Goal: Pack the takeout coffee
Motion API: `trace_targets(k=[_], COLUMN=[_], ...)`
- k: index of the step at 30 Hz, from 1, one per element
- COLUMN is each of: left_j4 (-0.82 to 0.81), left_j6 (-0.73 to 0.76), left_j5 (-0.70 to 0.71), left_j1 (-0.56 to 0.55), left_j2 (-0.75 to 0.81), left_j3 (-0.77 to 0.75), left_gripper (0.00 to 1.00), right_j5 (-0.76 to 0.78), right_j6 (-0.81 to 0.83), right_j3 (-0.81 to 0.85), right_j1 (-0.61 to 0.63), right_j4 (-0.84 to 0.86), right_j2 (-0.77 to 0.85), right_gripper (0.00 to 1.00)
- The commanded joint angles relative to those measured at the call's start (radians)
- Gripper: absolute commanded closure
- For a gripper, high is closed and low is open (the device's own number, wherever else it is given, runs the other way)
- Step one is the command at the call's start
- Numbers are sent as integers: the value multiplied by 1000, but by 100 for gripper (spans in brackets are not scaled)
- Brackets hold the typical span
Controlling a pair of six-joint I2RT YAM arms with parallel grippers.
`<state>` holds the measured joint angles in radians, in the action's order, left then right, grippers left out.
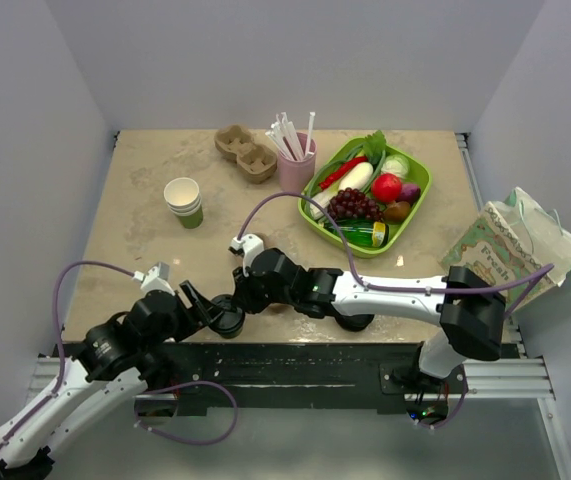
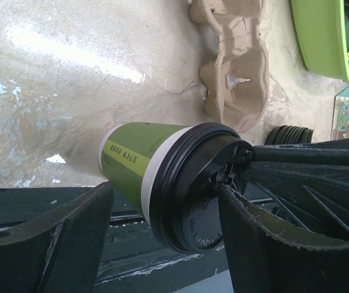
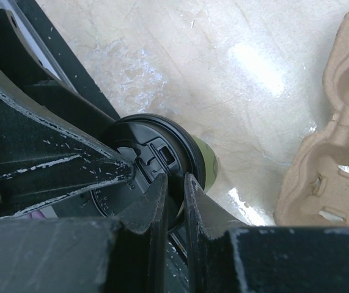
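Observation:
The takeout coffee [image 1: 228, 318], a green paper cup with a black lid, stands at the table's near edge between the two arms. In the left wrist view the cup [image 2: 134, 163] sits between the spread jaws of my left gripper [image 2: 165, 192], which is open; its fingers [image 2: 58, 244] do not press on the cup. My left gripper [image 1: 208, 310] is on the cup's left. My right gripper [image 1: 241, 299] reaches in from the right. In the right wrist view it [image 3: 175, 183] is shut, pinching the rim of the black lid [image 3: 156, 149].
A cardboard cup carrier [image 1: 246, 152] lies at the back, and another, nearer one is in the left wrist view [image 2: 232, 73]. A stack of black lids [image 1: 353, 322] is under the right arm. White cups [image 1: 184, 201], a pink straw cup [image 1: 296, 165], a green food tray [image 1: 417, 205] and a paper bag [image 1: 515, 250] are around.

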<state>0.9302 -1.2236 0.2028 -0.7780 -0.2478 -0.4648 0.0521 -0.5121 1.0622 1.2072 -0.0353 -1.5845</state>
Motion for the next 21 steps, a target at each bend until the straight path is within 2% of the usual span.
trace_targets(k=[1,5,11,13,18,21], left_j4=[-48,-60,-51,-37,-86,-119], left_j6=[-16,-14,-24,-37,-54,-50], left_j5=[-23,-25,-11,1,0,-8], left_j1=[2,2,2,2,2,2], left_j2=[-13,-18,-16,-15,-19,-34], left_j3=[15,18,29,34,84,109], left_gripper=[27,27,37,41,52,59], right_j5=[-38,-43,-28,-18,21,64], right_j6=[-5,-5,-12,-20,-42,-54], right_j3=[35,44,42,35,18,2], right_j1=[6,6,6,6,6,5], right_j4=[31,31,17,15,2,-5], right_j2=[-5,4,-19,-17,6,24], right_gripper=[100,100,100,92,64,63])
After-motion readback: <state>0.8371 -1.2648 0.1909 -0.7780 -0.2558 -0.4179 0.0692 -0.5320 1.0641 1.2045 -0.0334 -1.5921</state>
